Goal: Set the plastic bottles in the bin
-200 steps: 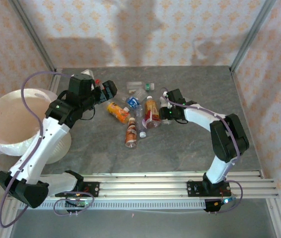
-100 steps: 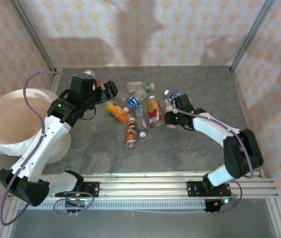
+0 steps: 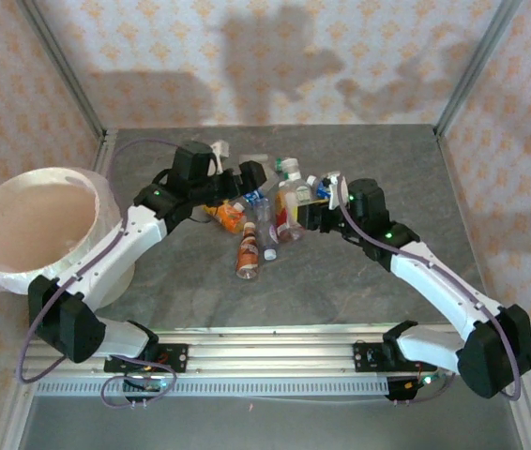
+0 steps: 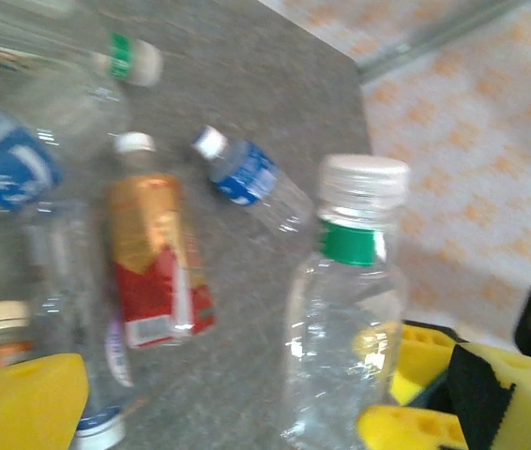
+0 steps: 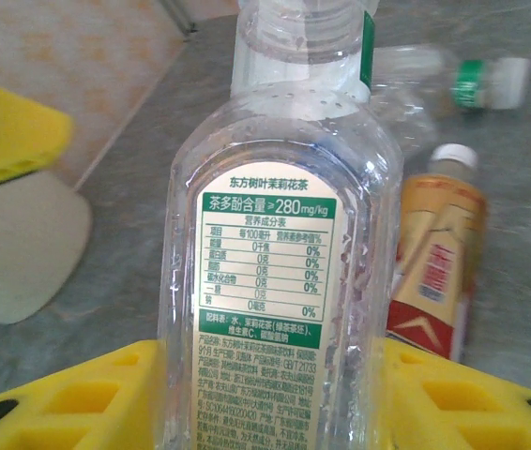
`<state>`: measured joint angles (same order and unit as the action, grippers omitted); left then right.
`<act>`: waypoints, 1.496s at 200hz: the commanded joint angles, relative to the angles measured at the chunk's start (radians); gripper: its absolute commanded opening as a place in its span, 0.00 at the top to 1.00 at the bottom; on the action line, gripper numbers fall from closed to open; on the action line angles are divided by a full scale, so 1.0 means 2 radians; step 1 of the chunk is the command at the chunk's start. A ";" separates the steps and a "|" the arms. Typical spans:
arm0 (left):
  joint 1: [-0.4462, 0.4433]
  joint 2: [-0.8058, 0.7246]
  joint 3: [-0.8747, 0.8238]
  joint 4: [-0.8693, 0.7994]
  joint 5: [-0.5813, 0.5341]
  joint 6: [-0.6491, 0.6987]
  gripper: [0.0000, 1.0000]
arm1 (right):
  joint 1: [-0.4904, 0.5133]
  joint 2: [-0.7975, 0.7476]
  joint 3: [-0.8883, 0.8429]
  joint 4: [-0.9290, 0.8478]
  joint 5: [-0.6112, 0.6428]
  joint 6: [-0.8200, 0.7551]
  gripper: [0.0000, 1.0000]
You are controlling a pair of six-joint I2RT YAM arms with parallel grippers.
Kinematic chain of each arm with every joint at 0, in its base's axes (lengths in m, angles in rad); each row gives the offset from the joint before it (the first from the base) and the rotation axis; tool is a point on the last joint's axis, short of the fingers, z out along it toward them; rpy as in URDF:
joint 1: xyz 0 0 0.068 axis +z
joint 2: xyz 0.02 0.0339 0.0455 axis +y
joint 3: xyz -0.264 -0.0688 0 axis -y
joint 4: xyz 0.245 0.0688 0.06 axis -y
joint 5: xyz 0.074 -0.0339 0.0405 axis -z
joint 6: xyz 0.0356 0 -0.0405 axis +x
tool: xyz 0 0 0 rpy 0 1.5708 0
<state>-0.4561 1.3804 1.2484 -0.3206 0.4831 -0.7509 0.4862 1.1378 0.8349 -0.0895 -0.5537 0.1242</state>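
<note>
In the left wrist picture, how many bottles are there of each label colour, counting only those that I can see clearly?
Blue-label bottles: 2
Gold-and-red-label bottle: 1
Clear bottles with a green neck band and white cap: 2
Total: 5; more lie blurred at the lower left.

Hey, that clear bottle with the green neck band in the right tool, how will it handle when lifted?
The clear bottle looks empty, so probably light. Its thin, see-through walls may buckle under the right tool's squeeze. Gripped low on its body, it could tilt or slip.
</note>
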 commanded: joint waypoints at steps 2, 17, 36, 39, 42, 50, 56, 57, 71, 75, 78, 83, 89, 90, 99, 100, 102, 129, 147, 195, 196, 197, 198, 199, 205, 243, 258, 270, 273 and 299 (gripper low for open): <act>-0.017 -0.004 -0.002 0.078 0.032 -0.009 0.00 | 0.018 -0.003 0.013 0.063 -0.043 0.031 0.48; -0.025 0.005 0.006 0.064 0.022 -0.005 0.00 | 0.030 -0.002 0.019 0.083 -0.047 0.036 0.48; -0.031 0.020 0.025 0.032 0.010 0.005 0.00 | 0.040 0.002 0.033 0.085 -0.048 0.029 0.48; -0.032 0.022 0.027 0.030 0.011 0.006 0.00 | 0.041 0.003 0.035 0.084 -0.048 0.028 0.48; -0.033 0.024 0.028 0.029 0.012 0.006 0.00 | 0.041 0.004 0.036 0.084 -0.048 0.028 0.48; -0.035 0.026 0.030 0.032 0.016 0.007 0.00 | 0.043 0.006 0.042 0.084 -0.049 0.026 0.48; -0.036 0.028 0.031 0.032 0.019 0.008 0.00 | 0.045 0.009 0.044 0.084 -0.051 0.024 0.48; -0.037 0.029 0.031 0.032 0.019 0.009 0.00 | 0.045 0.009 0.045 0.084 -0.051 0.024 0.48; -0.040 0.033 0.035 0.029 0.021 0.010 0.00 | 0.049 0.013 0.051 0.085 -0.054 0.023 0.48; -0.040 0.034 0.035 0.028 0.021 0.010 0.01 | 0.050 0.013 0.052 0.086 -0.054 0.023 0.48; -0.040 0.035 0.036 0.027 0.020 0.010 0.01 | 0.051 0.014 0.053 0.087 -0.054 0.023 0.48; -0.041 0.035 0.036 0.026 0.018 0.010 0.02 | 0.053 0.015 0.054 0.089 -0.052 0.023 0.48; -0.041 0.036 0.036 0.026 0.018 0.010 0.03 | 0.054 0.015 0.055 0.091 -0.051 0.024 0.48; -0.042 0.036 0.036 0.027 0.018 0.010 0.03 | 0.054 0.015 0.055 0.091 -0.051 0.024 0.48; -0.043 0.038 0.036 0.029 0.023 0.010 0.06 | 0.055 0.018 0.056 0.094 -0.051 0.026 0.48; -0.043 0.038 0.036 0.030 0.023 0.011 0.06 | 0.055 0.018 0.056 0.094 -0.051 0.026 0.48; -0.043 0.038 0.036 0.030 0.025 0.010 0.08 | 0.055 0.018 0.056 0.094 -0.051 0.026 0.48; -0.045 0.044 0.043 0.020 0.043 0.023 0.22 | 0.055 0.021 0.063 0.087 -0.047 0.028 0.48; -0.046 0.045 0.050 0.001 0.038 0.033 0.32 | 0.056 0.030 0.066 0.078 -0.047 0.024 0.47; -0.046 0.039 0.047 0.007 0.029 0.029 0.39 | 0.056 0.034 0.071 0.063 -0.051 0.024 0.39; -0.046 0.039 0.046 0.008 0.028 0.029 0.39 | 0.056 0.034 0.071 0.063 -0.051 0.024 0.39; -0.046 0.039 0.046 0.008 0.028 0.028 0.40 | 0.056 0.034 0.071 0.062 -0.052 0.023 0.38; -0.046 0.039 0.046 0.008 0.027 0.028 0.40 | 0.055 0.034 0.071 0.061 -0.052 0.023 0.38; -0.046 0.039 0.046 0.008 0.026 0.028 0.40 | 0.056 0.034 0.071 0.061 -0.052 0.023 0.37; -0.046 0.037 0.045 0.010 0.021 0.028 0.41 | 0.056 0.034 0.073 0.057 -0.054 0.023 0.36; -0.046 0.025 0.039 0.014 -0.009 0.026 0.41 | 0.056 0.031 0.077 0.048 -0.065 0.022 0.20; -0.046 0.019 0.036 0.010 -0.023 0.028 0.41 | 0.056 0.027 0.075 0.048 -0.059 0.020 0.11; -0.046 0.012 0.034 0.009 -0.035 0.029 0.41 | 0.056 0.026 0.071 0.053 -0.053 0.019 0.01; -0.046 0.011 0.033 0.008 -0.039 0.029 0.41 | 0.056 0.026 0.070 0.054 -0.051 0.019 0.01; -0.044 -0.005 0.032 -0.009 -0.077 0.036 0.40 | 0.056 0.003 0.061 0.061 -0.023 0.018 0.01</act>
<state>-0.5369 1.4376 1.3148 -0.3077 0.4274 -0.7055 0.5930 1.2007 0.9520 0.0036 -0.6483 0.1715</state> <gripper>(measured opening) 0.595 0.990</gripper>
